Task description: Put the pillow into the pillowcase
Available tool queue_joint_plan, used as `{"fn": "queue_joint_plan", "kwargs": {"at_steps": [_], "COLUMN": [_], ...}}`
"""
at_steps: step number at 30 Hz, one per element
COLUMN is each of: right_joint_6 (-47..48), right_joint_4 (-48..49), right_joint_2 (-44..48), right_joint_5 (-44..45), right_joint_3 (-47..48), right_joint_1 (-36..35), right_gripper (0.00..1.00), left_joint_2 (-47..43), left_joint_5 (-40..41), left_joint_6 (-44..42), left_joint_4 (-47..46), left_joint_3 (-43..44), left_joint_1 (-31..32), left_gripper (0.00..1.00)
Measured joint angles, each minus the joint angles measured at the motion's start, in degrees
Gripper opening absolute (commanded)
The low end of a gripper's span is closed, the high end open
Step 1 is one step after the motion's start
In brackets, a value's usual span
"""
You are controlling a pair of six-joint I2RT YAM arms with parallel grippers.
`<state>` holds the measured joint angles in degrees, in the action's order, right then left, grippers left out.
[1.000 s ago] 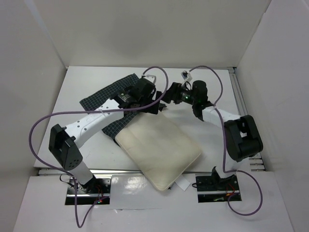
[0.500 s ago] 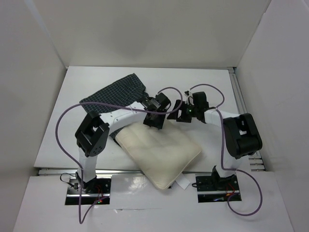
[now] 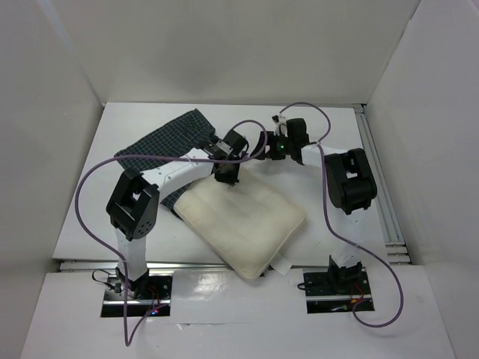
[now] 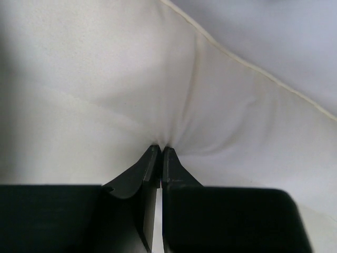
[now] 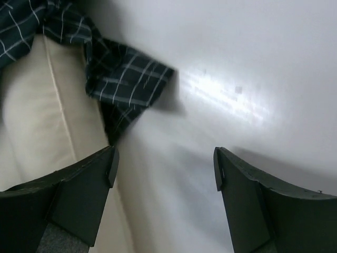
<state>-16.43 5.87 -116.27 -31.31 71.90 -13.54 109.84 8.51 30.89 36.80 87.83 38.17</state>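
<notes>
**Mid-table, far edge of pillow: left gripper now pinching the fabric**

Vs. a second ago:
- left arm folded in, with its elbow raised nearer the middle. The left gripper (image 3: 228, 179) has come off the checked cloth onto the pillow (image 3: 243, 224) at its upper edge.
- left wrist view: left gripper (image 4: 160, 153) jaws almost together, with a puckered fold of cream fabric caught at the tips.
- pillow has slid a little up and left in the frame. Its lower corner now hangs less far over the near table edge.
- right arm lowered, elbow closer to the wall. The right gripper (image 3: 263, 146) is closer to the table.
- more of the pillowcase (image 3: 176, 138) is uncovered at upper left.

Around / in the way:
- left forearm lies across the pillowcase's lower part and hides the strip where cloth meets pillow.
- purple cable (image 3: 97, 172) loops over the table (image 3: 90, 217) at left.
- right wrist view: right gripper (image 5: 166, 158) wide apart, nothing between the fingers, bare table below. A pillowcase (image 5: 124, 79) corner lies against the pillow (image 5: 42, 105) seam at upper left.

Orientation:
- pillow lies flat at centre frame, long axis running upper left to lower right, upper-left short end towards the pillowcase.
- pillowcase is crumpled flat, long axis running lower left to upper right. Can't tell where its opening is.
</notes>
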Motion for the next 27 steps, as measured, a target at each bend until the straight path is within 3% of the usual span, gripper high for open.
{"fn": "queue_joint_plan", "kwargs": {"at_steps": [6, 14, 16, 17, 18, 19, 22, 27], "right_joint_6": [11.0, 25.6, 28.3, 29.5, 30.1, 30.1, 28.0, 18.5], "right_joint_4": [3.0, -0.7, -3.0, -4.0, -4.5, -4.3, -0.1, 12.5], "right_joint_2": [-10.3, -17.6, -19.5, -20.5, -21.2, -21.6, -21.0, -8.2], "right_joint_5": [-2.3, -16.0, -17.2, -17.5, -17.6, -17.1, -15.8, -8.6], "right_joint_3": [11.7, 21.1, 24.3, 25.9, 27.0, 27.1, 23.6, 1.6], "right_joint_1": [-1.7, -6.1, -8.3, -9.6, -10.3, -11.3, -13.0, -10.2], "right_gripper": [0.87, 0.87, 0.69, 0.12, 0.11, 0.0, 0.0, 0.0], "left_joint_2": [-1.9, -4.8, -5.3, -5.5, -5.5, -5.5, -5.5, -5.6], "left_joint_5": [1.7, 4.8, 5.4, 6.0, 6.3, 6.8, 7.9, 8.5], "left_joint_6": [-2.2, -3.6, -3.9, -4.0, -4.0, -4.0, -3.8, -3.0], "left_joint_4": [0.5, 2.6, 3.1, 3.2, 3.4, 3.7, 4.2, 4.7], "left_joint_3": [-0.7, -1.2, -1.4, -1.7, -1.7, -1.9, -2.0, -2.0], "left_joint_1": [0.0, -0.1, -0.2, -0.2, -0.2, -0.2, -0.4, -1.3], "left_gripper": [0.0, 0.0, 0.0, 0.0, 0.0, 0.0, 0.0, 0.0]}}
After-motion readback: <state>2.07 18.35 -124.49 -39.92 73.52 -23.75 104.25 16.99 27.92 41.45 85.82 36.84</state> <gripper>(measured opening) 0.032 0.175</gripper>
